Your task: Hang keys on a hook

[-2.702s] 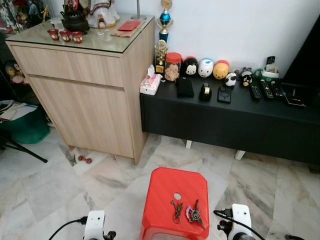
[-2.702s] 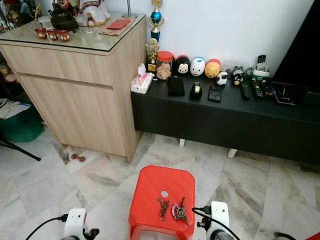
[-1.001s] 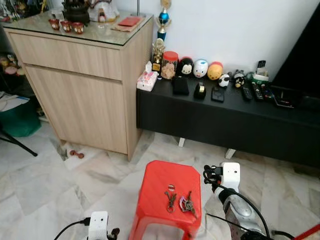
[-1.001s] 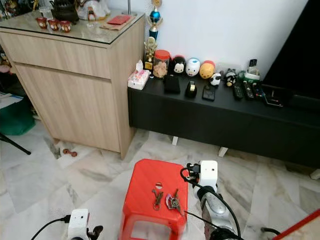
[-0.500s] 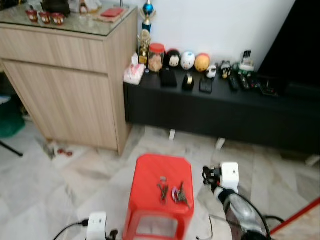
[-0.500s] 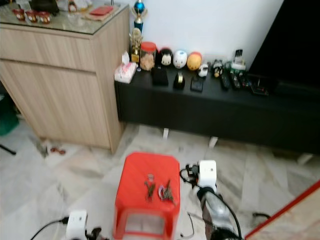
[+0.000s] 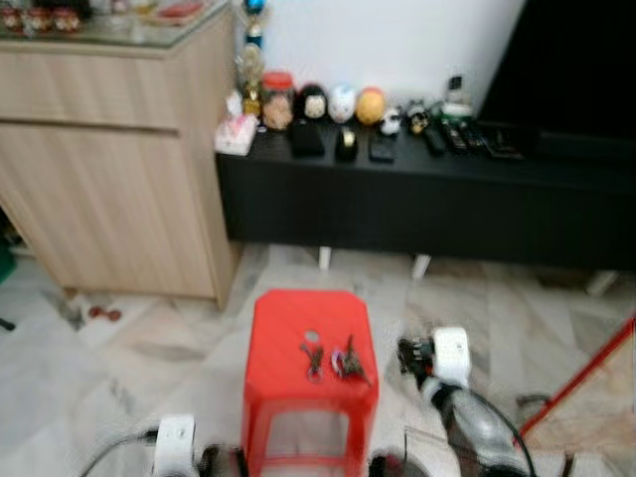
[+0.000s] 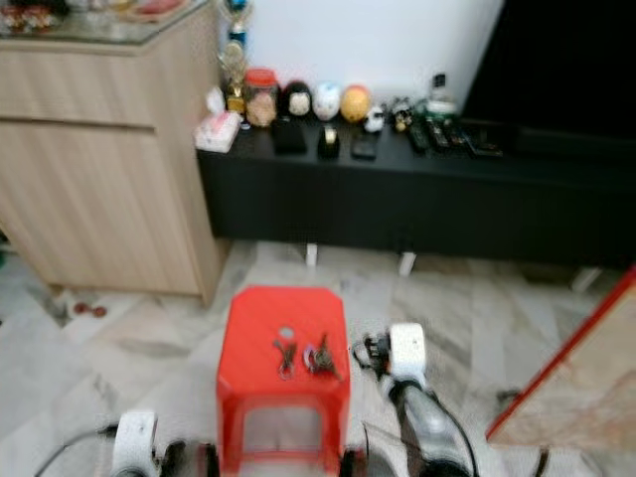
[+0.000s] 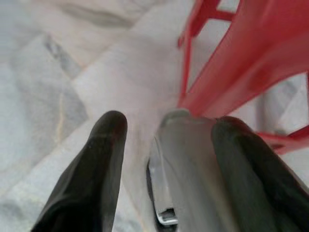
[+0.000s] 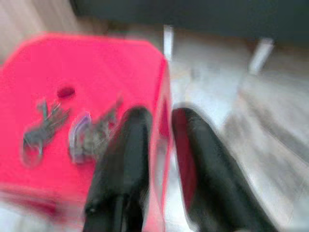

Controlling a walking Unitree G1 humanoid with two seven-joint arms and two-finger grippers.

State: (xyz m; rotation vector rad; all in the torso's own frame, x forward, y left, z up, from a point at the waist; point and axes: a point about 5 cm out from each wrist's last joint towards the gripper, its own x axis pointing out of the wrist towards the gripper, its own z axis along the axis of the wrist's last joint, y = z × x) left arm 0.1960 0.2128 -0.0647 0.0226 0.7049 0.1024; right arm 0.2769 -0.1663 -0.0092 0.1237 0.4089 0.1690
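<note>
Two bunches of keys [image 7: 312, 358] [image 7: 348, 363] lie side by side on top of a red plastic stool [image 7: 288, 323], just in front of its round hole. My right gripper [image 7: 407, 352] is raised at the stool's right edge and points toward the keys. In the right wrist view its fingers [image 10: 133, 140] stand slightly apart over the stool's rim, holding nothing, with the keys [image 10: 89, 133] just beyond. My left gripper [image 9: 169, 126] hangs low by a stool leg [image 9: 186, 67], open and empty.
A light wooden cabinet [image 7: 109, 149] stands at the back left. A low black console [image 7: 427, 199] holds figurines and remotes along the wall. A red-edged board [image 8: 571, 383] leans at the right. A small red item [image 7: 99, 313] lies on the marble floor.
My right arm has risen from the bottom edge to beside the stool's right side. The camera has swung right and the picture is now blurred. The keys lie as before.
</note>
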